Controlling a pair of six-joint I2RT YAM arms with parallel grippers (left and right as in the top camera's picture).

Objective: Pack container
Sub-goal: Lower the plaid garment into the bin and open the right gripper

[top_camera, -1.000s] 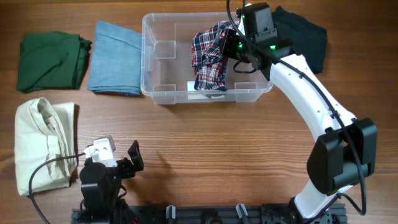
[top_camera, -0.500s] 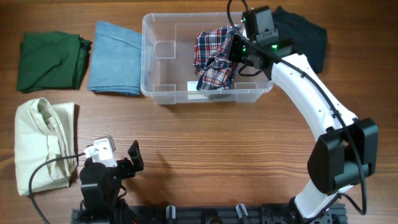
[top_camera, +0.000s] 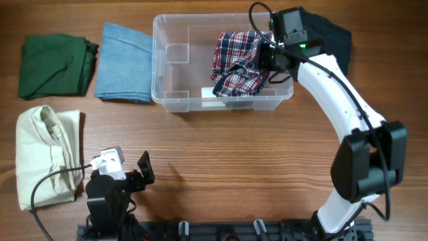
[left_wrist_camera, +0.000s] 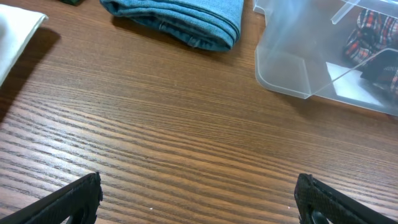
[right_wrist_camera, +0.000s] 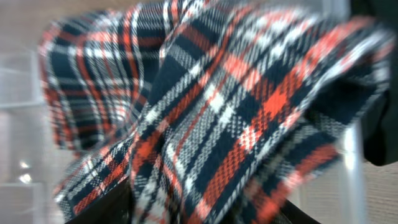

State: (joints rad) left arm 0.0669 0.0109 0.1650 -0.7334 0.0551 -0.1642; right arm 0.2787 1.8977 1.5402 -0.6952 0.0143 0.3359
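- Settling into the container (top_camera: 158, 63), the plaid shirt (top_camera: 237, 63) now spreads wider and sits lower than it did a second ago, when it hung as a narrower bunch under the right gripper (top_camera: 266, 59).
- That gripper has shifted toward the container's right wall since then. In the wrist view the cloth fills nearly the whole frame, and I cannot tell whether the jaws are parted or closed on it.
- My reading is that the shirt is being let down into place. This garment looks almost packed, though part of it is still heaped near the right wall.
- The clear container stands at the far middle of the table (top_camera: 234, 154), with its white label (top_camera: 217, 100) on the near wall. Only the plaid shirt is inside.
- The left gripper (left_wrist_camera: 199, 190) has not moved. It is parked low at the near edge with its jaws wide apart and only bare wood between them.
- Four garments are left outside:
  - a green one (top_camera: 53, 65) at the far left
  - a blue one (top_camera: 124, 61) just beside the container's left wall
  - a cream one (top_camera: 47, 154) near the left arm
  - a dark one (top_camera: 331, 40) just beside the container's right end, partly behind the right arm
- The surface is brown wood with a plain grain. The pictures show nothing of the room beyond it.
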